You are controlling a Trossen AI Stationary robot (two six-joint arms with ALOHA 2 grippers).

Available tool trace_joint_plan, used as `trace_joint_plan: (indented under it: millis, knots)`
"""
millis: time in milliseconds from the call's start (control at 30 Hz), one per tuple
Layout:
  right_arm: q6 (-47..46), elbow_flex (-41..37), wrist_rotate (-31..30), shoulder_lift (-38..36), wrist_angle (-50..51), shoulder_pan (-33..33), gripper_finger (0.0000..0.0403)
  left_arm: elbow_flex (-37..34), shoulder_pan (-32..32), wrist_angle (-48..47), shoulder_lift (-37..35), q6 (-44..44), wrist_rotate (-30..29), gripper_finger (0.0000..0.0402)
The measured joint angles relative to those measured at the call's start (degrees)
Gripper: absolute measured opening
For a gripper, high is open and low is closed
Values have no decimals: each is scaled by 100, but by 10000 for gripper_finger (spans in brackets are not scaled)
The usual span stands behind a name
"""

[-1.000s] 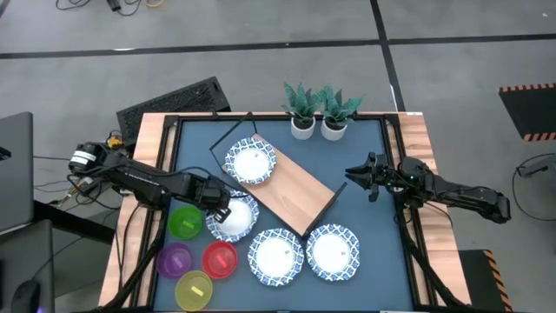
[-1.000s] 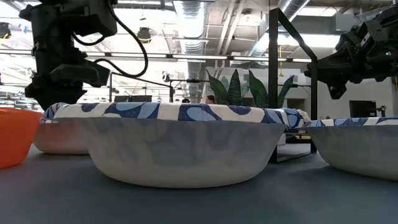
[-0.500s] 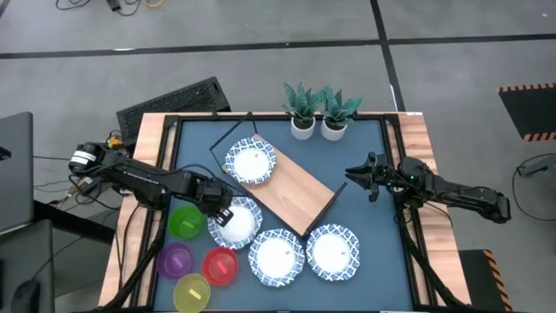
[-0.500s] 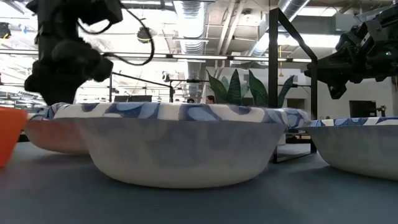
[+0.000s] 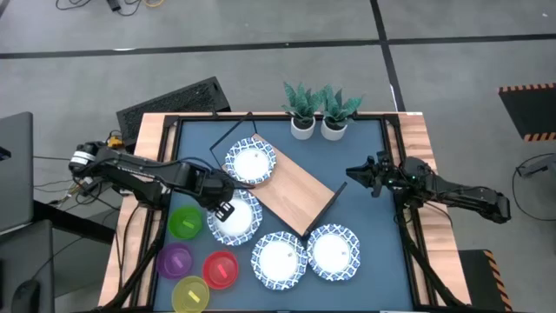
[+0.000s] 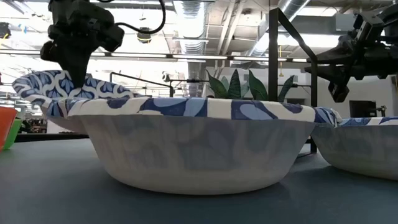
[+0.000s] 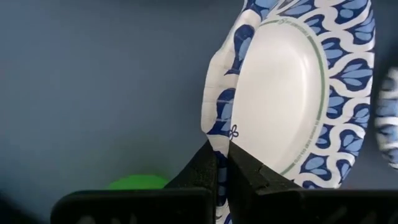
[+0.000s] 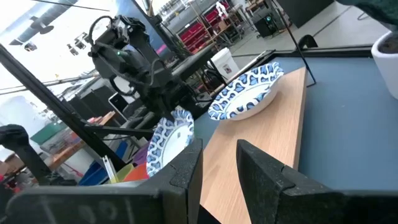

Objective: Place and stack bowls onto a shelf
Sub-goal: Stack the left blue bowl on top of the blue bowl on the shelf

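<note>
My left gripper [image 5: 224, 209] is shut on a white bowl with a blue patterned rim [image 5: 239, 222], just left of the shelf board [image 5: 291, 189]. In the low view this bowl [image 6: 56, 93] is tilted under the gripper [image 6: 78, 70]. A second patterned bowl [image 5: 250, 163] sits on the shelf's far-left end. Two more [image 5: 278, 259] [image 5: 334, 252] rest on the table near the front edge. The green [image 5: 185, 223], purple [image 5: 175, 259], red [image 5: 220, 269] and yellow [image 5: 193, 294] bowls stand at the near left. My right gripper [image 5: 352, 172] hovers open by the shelf's right end. My left gripper pinches the bowl's patterned rim [image 7: 214, 134], one finger on the outer wall and one [image 7: 245, 165] on the inside. The fingers come from above, pointing down. The bowl is tilted with the held side raised; the front bowl hides whether its low side touches the table.
Two small white plant pots [image 5: 317, 126] stand at the table's far edge. Black wire frames [image 5: 228, 139] rise at the shelf's ends. A laptop [image 5: 13, 174] and a large black box with a textured top lie off the table's left and far-left. In the right wrist view my right gripper [image 8: 219, 149] faces the shelf.
My left gripper has risen and moved a little toward the shelf, tipping the held bowl from flat to steeply tilted and lifting its gripped side. The red bowl and the neighbouring patterned bowl have slid slightly toward the near edge.
</note>
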State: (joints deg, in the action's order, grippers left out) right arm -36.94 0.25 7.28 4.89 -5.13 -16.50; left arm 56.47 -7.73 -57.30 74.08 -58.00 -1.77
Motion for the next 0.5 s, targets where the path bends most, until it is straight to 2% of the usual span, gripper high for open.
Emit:
trace_joint_plan:
  millis: [100,300,400,500]
  knots:
    - [-11,2,-200,2,90,-1,123,244,100,-381,0,33,-8,0]
    - [-499,2,-153,0,149,1,123,1031,143,-737,0,264,-40,0]
    - [-782,0,-139,2,104,1,123,1496,189,-988,0,339,-277,0]
    - [-1039,26,-104,1,-418,3,123,1912,343,-1080,-2,332,-688,0]
